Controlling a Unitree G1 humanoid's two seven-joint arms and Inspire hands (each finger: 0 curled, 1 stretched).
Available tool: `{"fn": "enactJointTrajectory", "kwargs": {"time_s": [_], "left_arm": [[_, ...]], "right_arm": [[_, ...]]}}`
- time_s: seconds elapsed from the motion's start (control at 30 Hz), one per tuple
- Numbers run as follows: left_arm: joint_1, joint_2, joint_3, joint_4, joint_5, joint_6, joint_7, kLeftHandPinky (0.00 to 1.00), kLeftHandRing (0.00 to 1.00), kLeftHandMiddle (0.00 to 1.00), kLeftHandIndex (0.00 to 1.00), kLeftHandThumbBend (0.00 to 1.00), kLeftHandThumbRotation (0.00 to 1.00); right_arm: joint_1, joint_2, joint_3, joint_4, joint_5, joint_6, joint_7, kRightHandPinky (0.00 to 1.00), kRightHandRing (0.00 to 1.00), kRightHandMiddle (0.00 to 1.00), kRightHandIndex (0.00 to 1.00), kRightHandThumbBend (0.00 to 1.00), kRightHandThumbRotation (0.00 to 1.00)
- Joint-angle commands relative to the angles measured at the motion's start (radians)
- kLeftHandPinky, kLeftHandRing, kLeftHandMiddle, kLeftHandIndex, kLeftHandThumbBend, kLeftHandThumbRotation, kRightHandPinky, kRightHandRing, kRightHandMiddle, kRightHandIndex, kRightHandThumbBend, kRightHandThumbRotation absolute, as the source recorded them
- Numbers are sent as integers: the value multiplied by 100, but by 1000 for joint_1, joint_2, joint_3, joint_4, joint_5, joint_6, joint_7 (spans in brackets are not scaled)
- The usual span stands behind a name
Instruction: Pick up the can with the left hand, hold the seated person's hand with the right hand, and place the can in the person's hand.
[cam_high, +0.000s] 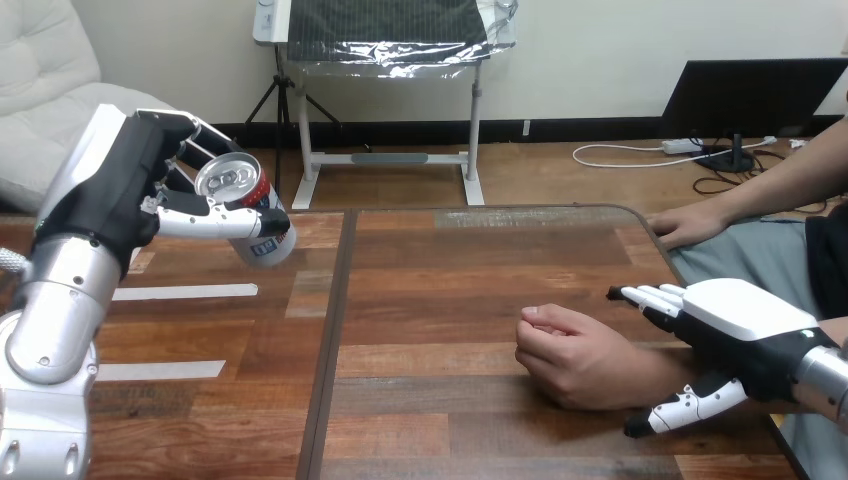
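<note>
The left hand (120, 195) grips the can (248, 208), well left of the person's nearer hand (568, 355). The right hand (745, 318), fingers straight, sits just right of it.

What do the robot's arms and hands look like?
The left forearm and right forearm are shiny silver and rounded. The left hand and right hand are black, with smooth white shells on their backs and black-and-white jointed fingers.

silver-topped can (258, 200), its side red, white and dark blue. left hand (115, 190) black with white fingers (the right hand (740, 318) mostly white-shelled). table (450, 300) in brown wood planks of mixed tones, two white strips (185, 292) on it.
</note>
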Motion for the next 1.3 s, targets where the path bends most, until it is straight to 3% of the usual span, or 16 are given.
{"fn": "enactJointTrajectory", "kwargs": {"time_s": [0.0,0.47,0.9,0.93,0.97,1.03,1.07,1.1,1.27], "left_arm": [[-58,22,26,-61,-4,-27,-2,26,34,39,45,66,0],[-55,18,25,-63,-9,-37,-10,26,34,39,44,66,0],[-52,12,28,-68,-16,-33,-12,27,35,40,44,65,0],[-51,14,30,-65,-18,-38,-13,26,34,39,44,65,0],[-49,16,32,-66,-20,-40,-13,26,34,39,44,65,0],[-47,18,34,-67,-21,-42,-14,26,34,39,44,65,0],[-47,18,35,-68,-23,-43,-14,26,34,39,44,65,0],[-47,18,35,-68,-24,-44,-14,26,34,39,44,65,0],[-46,17,38,-72,-28,-38,-13,27,35,40,44,65,0]], "right_arm": [[-32,-25,36,56,-26,36,-19,100,100,99,99,100,63],[-53,-4,102,95,-93,105,-102,100,97,96,96,100,53],[-88,14,169,139,-124,143,-97,98,93,92,92,100,44],[-91,21,181,143,-125,157,-87,92,89,88,88,100,40],[-92,27,191,147,-127,166,-83,92,89,88,88,100,40],[-92,33,201,150,-130,174,-80,78,84,84,84,100,38],[-92,38,204,149,-129,186,-68,78,84,84,84,100,38],[-93,41,206,148,-128,195,-59,71,82,82,83,100,37],[-88,59,203,142,-100,221,-16,56,76,77,79,100,33]]}}
